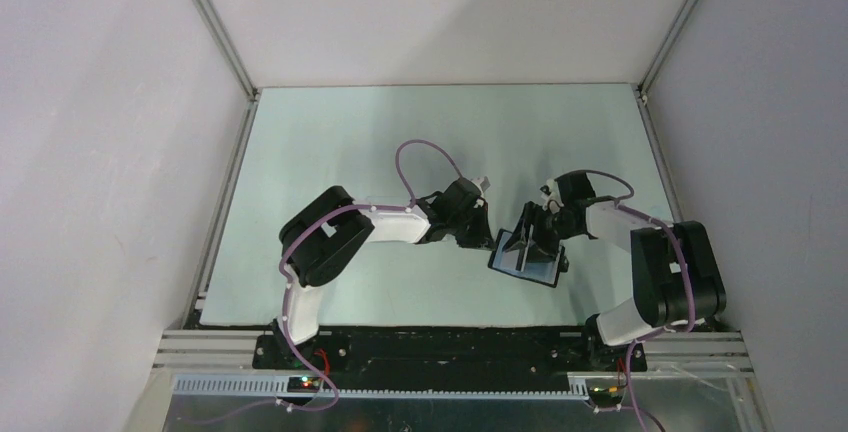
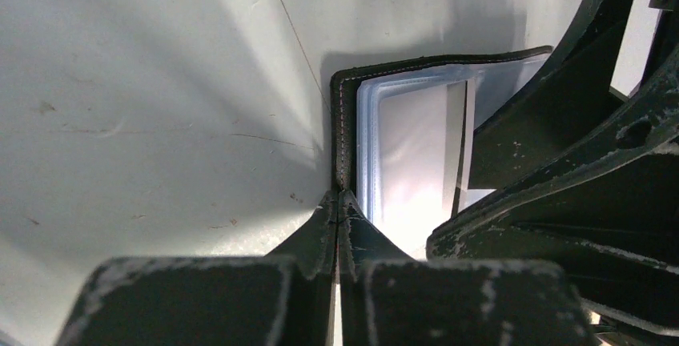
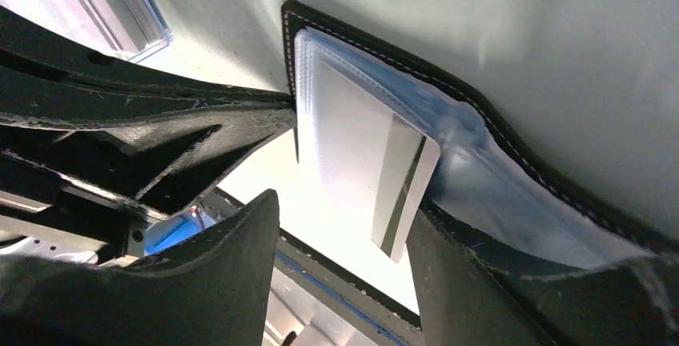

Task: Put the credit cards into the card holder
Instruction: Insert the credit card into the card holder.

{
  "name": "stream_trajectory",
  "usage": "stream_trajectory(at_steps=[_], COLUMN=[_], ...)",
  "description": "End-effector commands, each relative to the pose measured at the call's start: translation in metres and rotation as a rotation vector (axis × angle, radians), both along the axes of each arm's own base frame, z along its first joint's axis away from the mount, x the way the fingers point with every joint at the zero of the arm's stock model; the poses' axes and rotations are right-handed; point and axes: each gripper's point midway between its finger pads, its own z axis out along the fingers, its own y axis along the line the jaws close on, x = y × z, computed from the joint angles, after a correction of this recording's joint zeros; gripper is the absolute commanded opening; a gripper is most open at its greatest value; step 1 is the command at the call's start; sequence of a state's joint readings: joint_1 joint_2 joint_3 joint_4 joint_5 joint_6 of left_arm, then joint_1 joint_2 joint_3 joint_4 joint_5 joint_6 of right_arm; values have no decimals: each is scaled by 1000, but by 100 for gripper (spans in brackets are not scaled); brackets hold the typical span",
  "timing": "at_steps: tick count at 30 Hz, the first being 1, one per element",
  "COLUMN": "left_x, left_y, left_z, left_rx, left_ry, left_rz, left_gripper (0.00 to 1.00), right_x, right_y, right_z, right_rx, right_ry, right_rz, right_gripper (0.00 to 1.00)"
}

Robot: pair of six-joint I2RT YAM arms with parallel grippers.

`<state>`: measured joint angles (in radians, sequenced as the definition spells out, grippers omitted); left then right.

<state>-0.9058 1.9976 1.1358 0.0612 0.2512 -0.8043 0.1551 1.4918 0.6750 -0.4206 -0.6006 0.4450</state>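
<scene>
Right wrist: card holder [image 3: 480, 114], credit card [image 3: 360, 162] against its inner sleeves.
Its edge is clamped by left gripper [image 2: 338, 202]; right gripper [image 3: 344, 226] jaws are parted.

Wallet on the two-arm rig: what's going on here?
The left tool is shut on the edge of the open black wallet. A white card sits partway in one of the wallet's clear sleeves, with one end sticking out. The right tool is at that end, its jaws open on either side of the card and not gripping it.
</scene>
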Motion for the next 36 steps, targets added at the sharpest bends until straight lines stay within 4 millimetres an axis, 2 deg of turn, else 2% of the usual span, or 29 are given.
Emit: stream_trajectory(at_steps=[1, 7, 13, 15, 22, 26, 27, 29, 33, 36], left_x=[-14, -14, -12, -12, -3, -2, -2, -4, -7, -8], left_y=[11, 11, 14, 18, 26, 22, 20, 17, 8, 0], left_z=[-26, -25, -19, -14, 27, 42, 45, 47, 54, 60], left_rx=[80, 78, 78, 78, 46, 29, 22, 10, -26, -69], left_ry=[50, 50, 30, 18, -66, -66, -63, -51, -30, -19], left_rz=[-18, -17, 2, 12, 59, 51, 50, 42, 15, -5], left_gripper=[0, 0, 1, 3, 39, 47, 48, 49, 46, 41], right_x=[9, 14, 9, 5, -9, -14, -15, -16, -14, -12], right_y=[14, 31, 29, 25, 7, 1, 0, -3, -7, -8], right_z=[-1, 12, 15, 14, 10, 11, 12, 12, 13, 15], right_rx=[20, 116, 97, 67, -63, -111, -117, -132, -145, -124], right_ry=[-14, -26, -22, -22, -6, -11, -11, -14, -23, -26], right_rz=[20, 7, 10, 10, 4, 8, 10, 14, 6, -1], right_gripper=[63, 67, 72, 74, 81, 85, 91, 94, 90, 74])
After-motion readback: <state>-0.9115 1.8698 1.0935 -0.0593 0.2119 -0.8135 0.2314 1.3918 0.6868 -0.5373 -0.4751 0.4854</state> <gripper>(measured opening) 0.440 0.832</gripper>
